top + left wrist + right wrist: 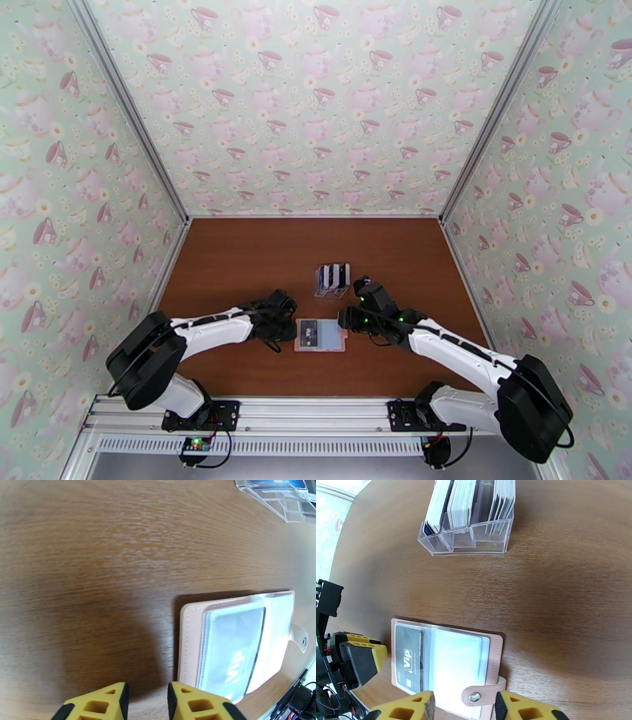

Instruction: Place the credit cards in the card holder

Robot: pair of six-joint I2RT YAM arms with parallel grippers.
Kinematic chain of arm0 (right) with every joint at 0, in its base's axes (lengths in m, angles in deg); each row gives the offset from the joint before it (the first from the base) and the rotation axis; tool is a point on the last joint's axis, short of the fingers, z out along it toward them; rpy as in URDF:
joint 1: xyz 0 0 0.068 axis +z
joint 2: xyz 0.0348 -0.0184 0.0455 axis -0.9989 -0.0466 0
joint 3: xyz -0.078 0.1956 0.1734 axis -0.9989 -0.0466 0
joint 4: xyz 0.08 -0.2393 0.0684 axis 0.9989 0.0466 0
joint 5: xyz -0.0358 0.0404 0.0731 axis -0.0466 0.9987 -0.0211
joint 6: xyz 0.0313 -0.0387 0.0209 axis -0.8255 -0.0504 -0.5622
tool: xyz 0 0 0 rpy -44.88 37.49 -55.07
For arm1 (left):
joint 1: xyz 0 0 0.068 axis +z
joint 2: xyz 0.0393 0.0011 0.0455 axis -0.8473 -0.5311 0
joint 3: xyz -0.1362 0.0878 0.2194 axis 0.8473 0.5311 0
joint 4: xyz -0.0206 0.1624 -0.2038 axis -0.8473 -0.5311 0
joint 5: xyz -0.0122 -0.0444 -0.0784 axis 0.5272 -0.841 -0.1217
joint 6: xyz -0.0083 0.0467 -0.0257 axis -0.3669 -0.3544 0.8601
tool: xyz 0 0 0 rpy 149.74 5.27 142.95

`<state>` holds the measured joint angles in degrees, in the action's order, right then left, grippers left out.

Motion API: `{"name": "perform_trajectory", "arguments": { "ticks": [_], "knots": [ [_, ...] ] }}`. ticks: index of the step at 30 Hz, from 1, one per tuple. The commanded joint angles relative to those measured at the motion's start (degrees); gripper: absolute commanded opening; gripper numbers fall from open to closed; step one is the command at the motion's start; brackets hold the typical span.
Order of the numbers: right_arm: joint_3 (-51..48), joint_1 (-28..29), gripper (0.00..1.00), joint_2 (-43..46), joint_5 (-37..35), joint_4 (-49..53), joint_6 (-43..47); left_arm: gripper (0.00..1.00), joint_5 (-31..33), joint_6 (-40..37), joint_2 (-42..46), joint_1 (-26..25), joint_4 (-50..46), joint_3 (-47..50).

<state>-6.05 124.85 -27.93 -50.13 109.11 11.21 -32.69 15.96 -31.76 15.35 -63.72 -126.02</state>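
The pink card holder (320, 335) lies open and flat on the table between the two arms. A grey VIP credit card (409, 657) sits in its left clear sleeve. More credit cards (466, 499) stand upright in a clear slotted rack (332, 281) behind it. My left gripper (278, 317) is just left of the holder (237, 645), low over bare wood, its yellow fingers (98, 707) slightly apart with nothing between them. At the holder's right edge (450, 665), my right gripper (347, 317) is open. The snap tab (474, 696) lies below the gap between its fingers (525, 709).
The brown wooden table (237, 260) is enclosed by teacup-patterned walls (316, 103) on three sides. The rack (284, 499) stands a short way behind the holder. My left gripper (375, 653) appears at the lower left of the right wrist view.
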Motion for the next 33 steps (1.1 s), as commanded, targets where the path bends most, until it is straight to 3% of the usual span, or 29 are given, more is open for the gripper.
{"name": "perform_trajectory", "arguments": {
  "ticks": [1, 33],
  "knots": [
    [-0.5, -0.3, 0.47, -0.5, -1.2, 0.7, 0.8, 0.34, -1.1, 0.4, 1.4, 0.4, 0.4, 0.9],
    [-4.6, -0.3, 0.51, -3.9, 1.5, -4.4, -0.6, 0.35, -5.7, 3.8, 1.1, 1.0, 7.0, 4.7]
  ]
}}
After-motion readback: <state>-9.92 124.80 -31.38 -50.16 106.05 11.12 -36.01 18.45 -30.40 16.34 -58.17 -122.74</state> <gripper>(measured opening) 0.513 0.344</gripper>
